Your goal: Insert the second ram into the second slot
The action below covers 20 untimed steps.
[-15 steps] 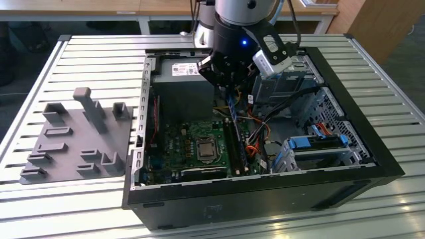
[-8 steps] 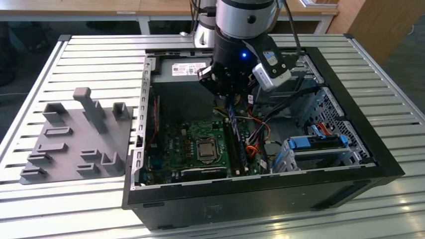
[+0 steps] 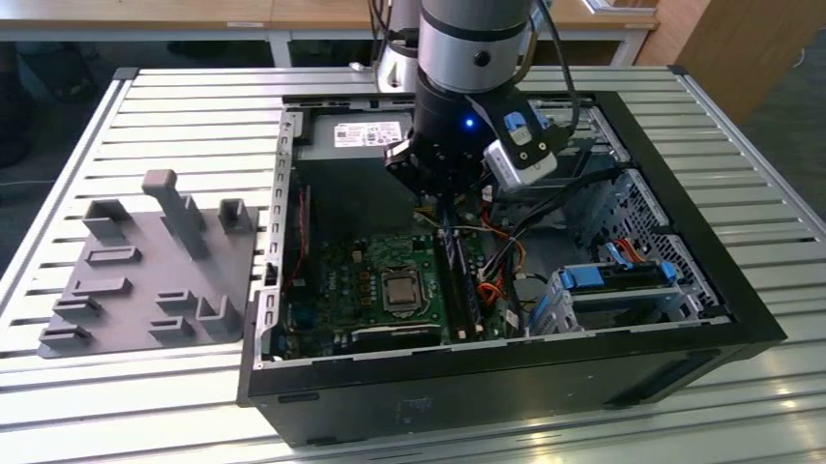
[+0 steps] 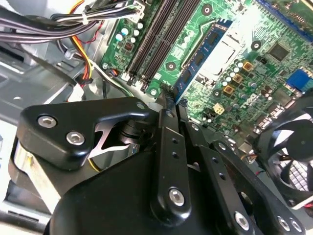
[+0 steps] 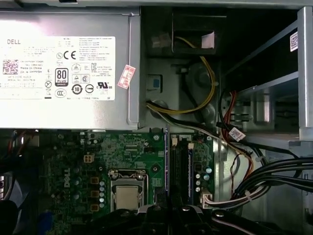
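Observation:
The second ram point(image 4: 201, 53) is a thin blue stick with dark chips. It is held on edge above the board, beside the empty black slots point(image 4: 157, 36). In the first wrist view the ram point(image 5: 167, 161) shows edge-on as a thin strip. My gripper point(image 4: 172, 96) holds the stick near its middle. Its fingers point(image 4: 166, 127) are shut close together, with their tips around the middle of the stick. They pinch the stick. In the exterior view the gripper point(image 3: 443, 215) reaches down inside the open computer case point(image 3: 722, 319).
A silver power supply point(image 5: 63, 68) fills the case's far end. Cable bundles point(image 4: 73, 19) run beside the slots, and the processor socket point(image 4: 222, 56) and a black fan point(image 4: 293, 161) lie on the other side. A drive bay with blue latches point(image 3: 620, 275) and a grey fixture block point(image 3: 142, 261) flank the board.

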Each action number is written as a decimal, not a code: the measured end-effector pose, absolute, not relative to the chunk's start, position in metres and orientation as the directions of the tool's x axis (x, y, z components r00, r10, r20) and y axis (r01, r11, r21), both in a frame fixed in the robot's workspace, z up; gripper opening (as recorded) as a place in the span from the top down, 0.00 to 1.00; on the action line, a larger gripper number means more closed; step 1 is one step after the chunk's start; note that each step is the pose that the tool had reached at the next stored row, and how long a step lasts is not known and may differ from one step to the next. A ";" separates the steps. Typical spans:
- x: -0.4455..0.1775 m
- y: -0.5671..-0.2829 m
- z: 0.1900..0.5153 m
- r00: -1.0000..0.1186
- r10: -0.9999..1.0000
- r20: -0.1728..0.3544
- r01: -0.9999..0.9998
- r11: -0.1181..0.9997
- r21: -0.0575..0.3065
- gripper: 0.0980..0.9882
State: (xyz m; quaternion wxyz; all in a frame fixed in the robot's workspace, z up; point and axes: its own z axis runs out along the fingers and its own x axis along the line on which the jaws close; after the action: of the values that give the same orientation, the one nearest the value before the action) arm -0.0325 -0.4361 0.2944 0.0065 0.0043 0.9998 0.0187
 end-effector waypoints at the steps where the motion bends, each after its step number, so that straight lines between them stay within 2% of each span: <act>1: -0.033 -0.436 0.293 -1.000 0.014 -0.013 0.013 0.999 0.037 0.95; 10: -0.032 -0.454 0.278 -1.000 0.029 -0.011 0.029 0.999 0.037 0.95; 20: -0.032 -0.456 0.269 -1.000 0.011 -0.009 0.010 0.999 0.037 0.95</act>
State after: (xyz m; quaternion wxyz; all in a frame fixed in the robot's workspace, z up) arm -0.0319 -0.4555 0.2693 0.0045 0.0052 0.9998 0.0186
